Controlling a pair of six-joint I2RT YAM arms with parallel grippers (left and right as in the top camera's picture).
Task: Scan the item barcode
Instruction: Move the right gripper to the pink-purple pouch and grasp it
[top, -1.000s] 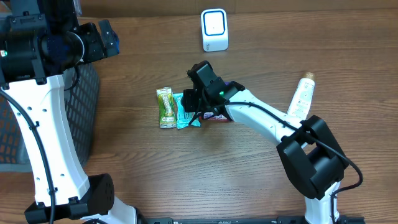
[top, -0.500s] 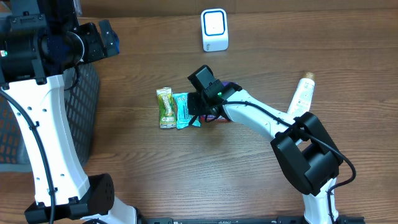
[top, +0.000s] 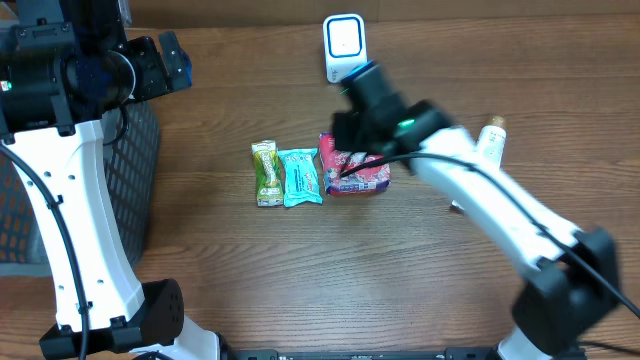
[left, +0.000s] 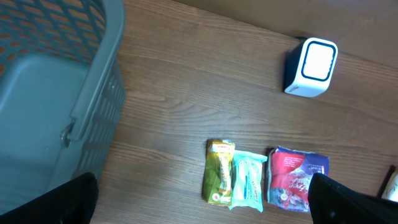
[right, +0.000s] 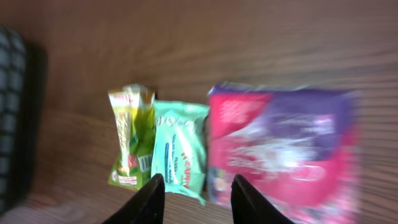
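Three snack packets lie side by side mid-table: a green one (top: 266, 173), a teal one (top: 300, 177) and a red-and-purple one (top: 353, 170). The white scanner (top: 345, 47) with a blue-rimmed face stands at the back. My right gripper (top: 348, 132) hovers above the red packet, between it and the scanner. In the blurred right wrist view its gripper (right: 196, 202) is open and empty, with the teal packet (right: 180, 149) and red packet (right: 283, 149) below. My left gripper (left: 205, 208) is open, high over the table's left, looking down on the packets.
A grey mesh basket (top: 130, 190) stands at the left edge. A pale tube-shaped bottle (top: 488, 150) lies to the right of the packets. In the left wrist view the basket (left: 50, 93) fills the upper left and the scanner (left: 311, 67) stands at the upper right.
My right gripper has risen from the teal and red packets and swung back-right toward the scanner, uncovering the red packet. The left arm has not moved.
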